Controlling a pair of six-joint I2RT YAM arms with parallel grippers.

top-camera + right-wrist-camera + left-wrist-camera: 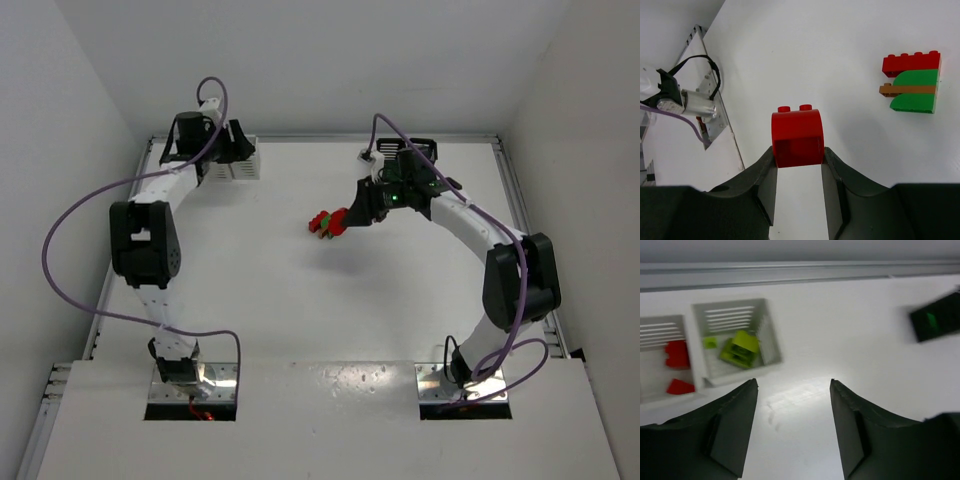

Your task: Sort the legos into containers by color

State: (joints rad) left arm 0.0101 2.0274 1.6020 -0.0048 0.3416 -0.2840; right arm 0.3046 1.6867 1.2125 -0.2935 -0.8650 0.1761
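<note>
The left gripper [794, 386] is seen toward the far left corner of the worktop [300, 320], close to two white bins that stand side by side. Its jaws are spread wide and nothing is held between them. In the left white bin [660, 332] two red legos [677, 354] are seen, one behind the other. In the right white bin [735, 315] a yellow-green chunk [740, 349] lies tilted, and a small yellow-green single [710, 342] lies just beside it on its left. Further right in the left wrist view a black bin [947, 315] is seen, blurred, with a green piece [931, 320] showing in it.

Near the middle of the worktop a joined chunk [912, 82] lies on its side. It is made up of a red brick, two green curved pieces and a thin brown plate set between the greens. It is touched by neither gripper.

Just to the right of that chunk in the top view, the right gripper [798, 152] is found closed on a red arched brick [797, 131]. The brick is clamped by its two side faces, with its two studs pointing away from the wrist, and it is held clear of the worktop, apart from the joined chunk.
</note>
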